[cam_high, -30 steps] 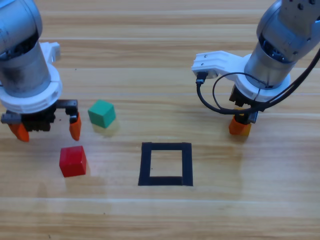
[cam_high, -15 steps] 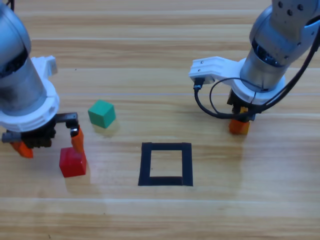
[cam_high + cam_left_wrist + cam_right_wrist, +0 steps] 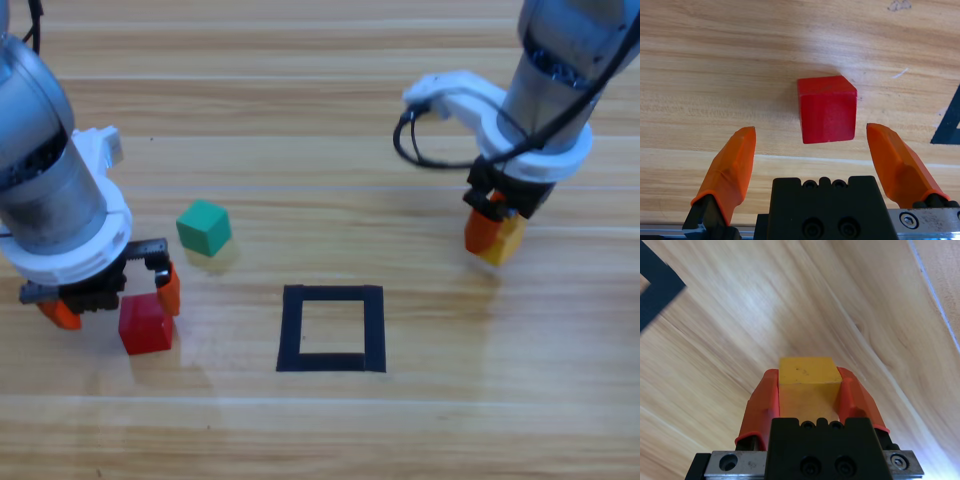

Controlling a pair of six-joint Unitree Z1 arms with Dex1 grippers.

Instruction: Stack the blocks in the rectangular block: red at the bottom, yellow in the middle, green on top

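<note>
The red cube (image 3: pixel 146 325) (image 3: pixel 827 109) lies on the table at the lower left. My left gripper (image 3: pixel 113 298) (image 3: pixel 812 150) hangs over it, open, with its orange jaws either side of the cube and apart from it. The teal-green cube (image 3: pixel 204 228) sits a little up and right of the red one. The black tape square (image 3: pixel 332 328) lies at the centre front with nothing inside. On the right, my right gripper (image 3: pixel 492 228) (image 3: pixel 807 385) is shut on the yellow cube (image 3: pixel 503 241) (image 3: pixel 806 371), held just above the wood.
Bare wooden table all round. A black cable loops from the right arm's wrist (image 3: pixel 440 160). A corner of the tape square (image 3: pixel 657 287) shows at the upper left of the right wrist view.
The left gripper has come down and forward until its jaws straddle the red cube. The right gripper has lifted and turned, so the yellow cube now shows in its jaws.
</note>
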